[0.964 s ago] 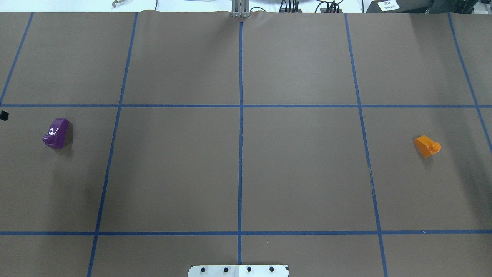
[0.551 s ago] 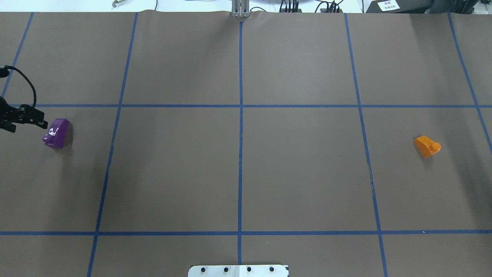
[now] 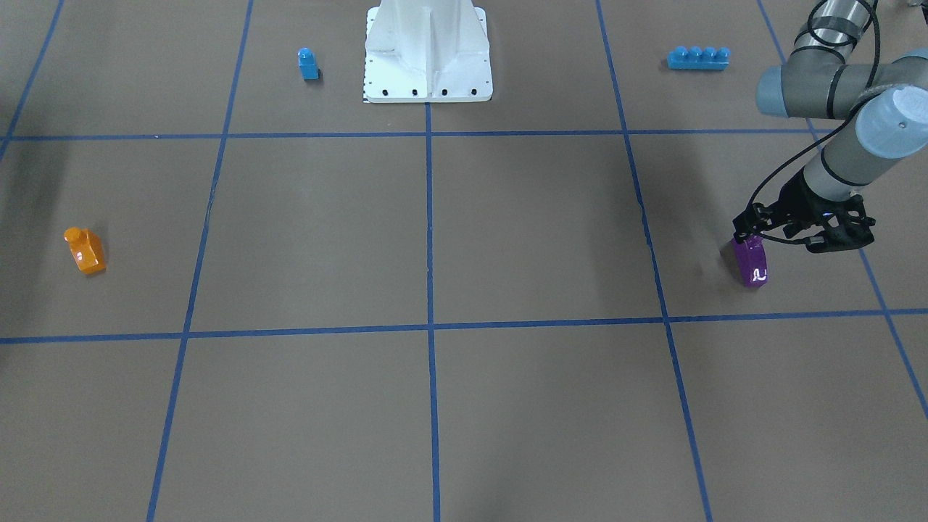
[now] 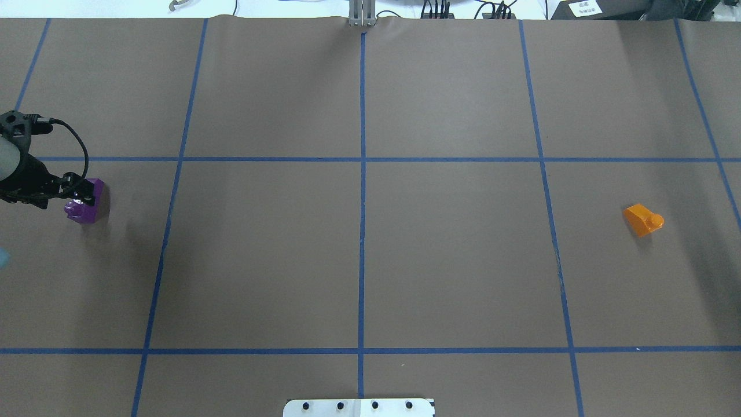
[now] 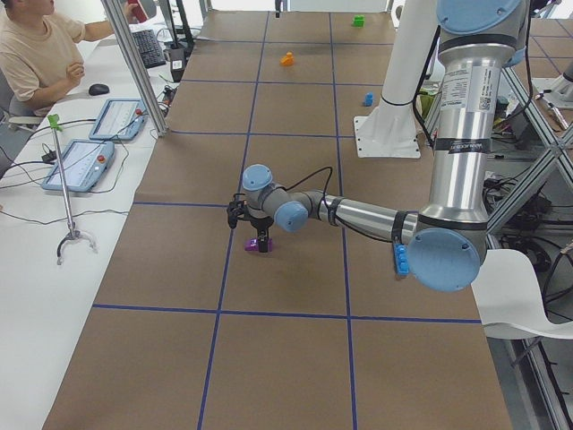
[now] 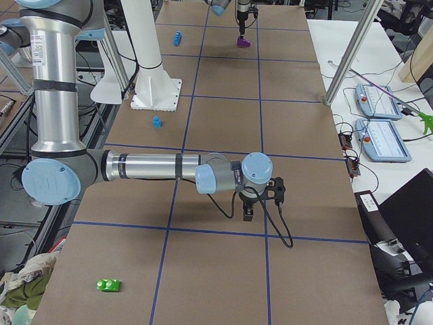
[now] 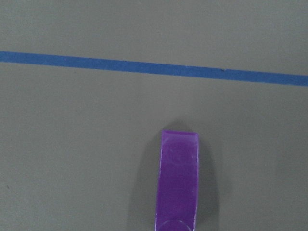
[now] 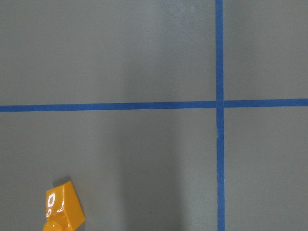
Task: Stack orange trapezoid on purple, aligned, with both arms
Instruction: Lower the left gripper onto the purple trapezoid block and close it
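Note:
The purple brick (image 4: 87, 209) lies at the table's left side; it also shows in the front view (image 3: 751, 265) and at the bottom of the left wrist view (image 7: 178, 183). My left gripper (image 4: 78, 194) hovers just over its near-left end, pointing down, open and empty (image 3: 754, 233). The orange trapezoid (image 4: 642, 220) lies far right, alone, stud toward the right; it also shows in the right wrist view (image 8: 62, 211). My right gripper (image 6: 248, 215) shows only in the exterior right view, low over the table; I cannot tell whether it is open or shut.
A small blue single-stud brick (image 3: 308, 64) and a long blue four-stud brick (image 3: 697, 58) lie near the white base (image 3: 428, 58). A green brick (image 6: 108, 285) lies at the table's right end. An operator (image 5: 36, 45) sits beyond the far edge.
My left gripper has come in from the left edge and moved right until it is over the purple brick. Both bricks have stayed in place.

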Controlling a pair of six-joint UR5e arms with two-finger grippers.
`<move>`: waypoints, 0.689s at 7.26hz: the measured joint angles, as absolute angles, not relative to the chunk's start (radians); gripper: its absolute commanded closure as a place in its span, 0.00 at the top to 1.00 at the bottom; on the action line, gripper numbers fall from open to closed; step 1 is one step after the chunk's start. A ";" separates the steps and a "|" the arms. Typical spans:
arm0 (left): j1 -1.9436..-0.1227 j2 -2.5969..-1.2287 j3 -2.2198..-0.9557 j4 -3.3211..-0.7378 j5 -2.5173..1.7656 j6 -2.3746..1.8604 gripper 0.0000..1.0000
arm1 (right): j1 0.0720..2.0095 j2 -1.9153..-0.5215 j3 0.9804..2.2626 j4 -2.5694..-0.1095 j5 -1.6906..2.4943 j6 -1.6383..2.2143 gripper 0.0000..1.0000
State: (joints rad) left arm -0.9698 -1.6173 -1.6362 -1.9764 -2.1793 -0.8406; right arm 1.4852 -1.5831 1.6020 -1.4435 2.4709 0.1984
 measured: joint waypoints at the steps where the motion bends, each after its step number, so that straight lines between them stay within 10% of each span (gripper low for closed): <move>1: -0.962 -1.620 -1.625 -1.977 -2.179 -0.836 0.94 | 1.485 -1.583 1.602 -1.443 2.470 0.198 1.00; 3: -0.950 -1.621 -1.618 -1.977 -2.178 -0.832 0.59 | 1.483 -1.583 1.602 -1.443 2.470 0.197 1.00; 5: -0.945 -1.621 -1.616 -1.977 -2.178 -0.832 0.58 | 1.480 -1.583 1.601 -1.443 2.470 0.197 1.00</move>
